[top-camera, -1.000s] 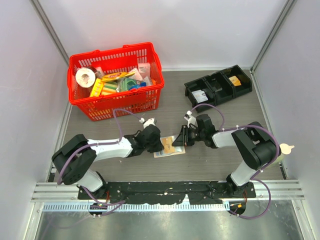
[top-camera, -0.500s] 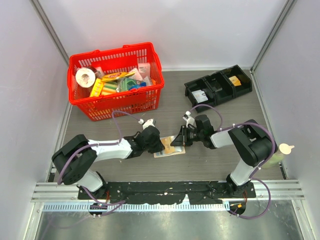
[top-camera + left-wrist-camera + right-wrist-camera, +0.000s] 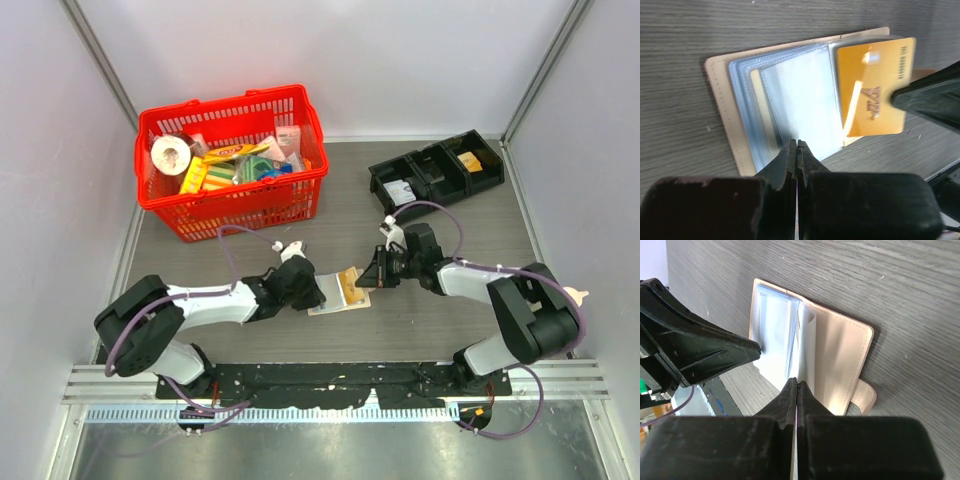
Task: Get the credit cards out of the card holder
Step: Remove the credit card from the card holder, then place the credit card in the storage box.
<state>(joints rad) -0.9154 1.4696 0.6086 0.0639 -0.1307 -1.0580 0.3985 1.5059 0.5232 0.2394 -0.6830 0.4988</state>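
Observation:
The tan card holder point(image 3: 326, 304) lies open on the table, its blue-grey sleeves point(image 3: 795, 95) facing up. A yellow-orange credit card point(image 3: 872, 92) sticks out of its right side; it also shows in the top view point(image 3: 351, 286). My right gripper point(image 3: 369, 279) is shut on that card's right edge, and its black finger point(image 3: 932, 95) shows in the left wrist view. My left gripper point(image 3: 796, 145) is shut, with its tips down on the sleeves at the holder's near edge. The right wrist view shows the holder point(image 3: 840, 365), its closure tab and my left gripper's fingers point(image 3: 705, 357).
A red basket point(image 3: 230, 100) full of goods stands at the back left. A black three-part tray point(image 3: 437, 172) sits at the back right. A pale bottle point(image 3: 565, 298) stands at the right edge by my right arm.
My right gripper has drawn back to the right and the yellow card has slid further out of the holder. My left gripper stays on the holder.

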